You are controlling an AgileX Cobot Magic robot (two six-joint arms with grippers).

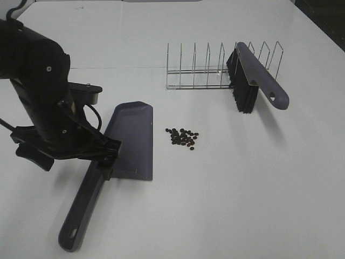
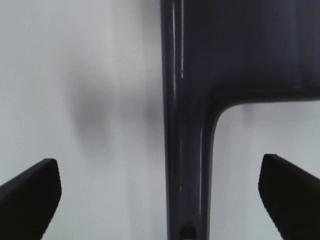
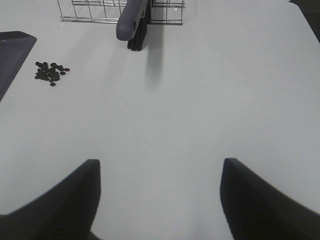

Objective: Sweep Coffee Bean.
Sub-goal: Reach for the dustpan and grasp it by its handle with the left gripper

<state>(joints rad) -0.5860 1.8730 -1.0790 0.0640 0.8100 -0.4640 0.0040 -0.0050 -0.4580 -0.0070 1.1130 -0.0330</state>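
Note:
The coffee beans [image 1: 182, 137] lie in a small dark cluster on the white table, just right of the grey-purple dustpan [image 1: 132, 140]; they also show in the right wrist view [image 3: 50, 72]. My left gripper [image 1: 108, 156] hangs over the spot where the dustpan's handle [image 2: 187, 150] meets the pan. It is open [image 2: 157, 162], with a finger on each side of the handle and not touching it. The brush [image 1: 253, 75] leans in the wire rack [image 1: 205, 70]. My right gripper [image 3: 160, 170] is open over bare table, well short of the beans.
The wire rack stands at the back, right of centre, with the brush [image 3: 134, 20] propped in its right end. The dustpan's long handle reaches toward the table's front left edge [image 1: 73, 237]. The left arm's black body stands at the far left.

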